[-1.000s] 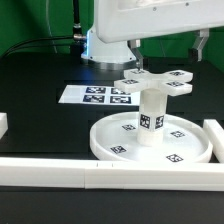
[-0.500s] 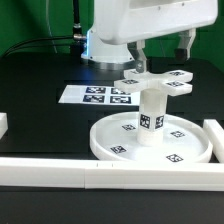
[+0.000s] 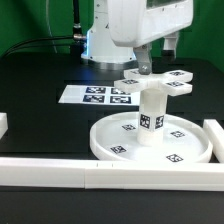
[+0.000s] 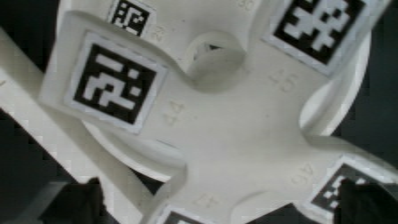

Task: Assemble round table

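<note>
The large rimmed disc [image 3: 118, 146] lies flat on the table. The short post [image 3: 150, 112] stands upright on its central hub. The cross-shaped foot [image 3: 158, 82] sits level on top of the post. My gripper [image 3: 157, 56] hangs just above the foot, open and empty, with one finger beside the foot's middle and the other toward the exterior view's right. In the wrist view the foot [image 4: 231, 110] and its markers fill the picture from close up, and my gripper [image 4: 222, 215] shows only as dark finger edges at the picture's border.
The marker board [image 3: 98, 95] lies behind the disc toward the exterior view's left. White border bars run along the front [image 3: 90, 172], the exterior view's right [image 3: 213, 130] and its left [image 3: 3, 124]. The robot base [image 3: 100, 45] stands at the back.
The hand has turned about its own axis above the foot, so the two fingers appear closer together in the exterior view. The foot, post and disc have not moved.
</note>
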Motion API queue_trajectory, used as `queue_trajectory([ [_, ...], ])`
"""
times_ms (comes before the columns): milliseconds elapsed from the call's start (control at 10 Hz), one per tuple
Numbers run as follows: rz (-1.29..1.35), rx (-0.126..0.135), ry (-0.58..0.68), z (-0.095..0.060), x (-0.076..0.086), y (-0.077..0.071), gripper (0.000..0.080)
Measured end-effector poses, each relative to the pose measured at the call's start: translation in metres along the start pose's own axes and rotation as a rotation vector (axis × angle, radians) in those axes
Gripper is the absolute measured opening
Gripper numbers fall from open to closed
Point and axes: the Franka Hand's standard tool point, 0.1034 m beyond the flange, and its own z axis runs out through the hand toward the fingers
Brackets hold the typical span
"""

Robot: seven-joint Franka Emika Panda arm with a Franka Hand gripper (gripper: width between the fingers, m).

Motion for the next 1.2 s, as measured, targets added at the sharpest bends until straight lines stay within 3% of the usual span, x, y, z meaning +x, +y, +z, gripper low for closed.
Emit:
queue_trajectory([
  [200, -0.135, -0.012, 0.0, 0.004, -0.004, -0.001, 0.0648],
  [1200, -0.132, 0.011, -0.023, 0.021, -0.011, -0.011, 0.0648],
])
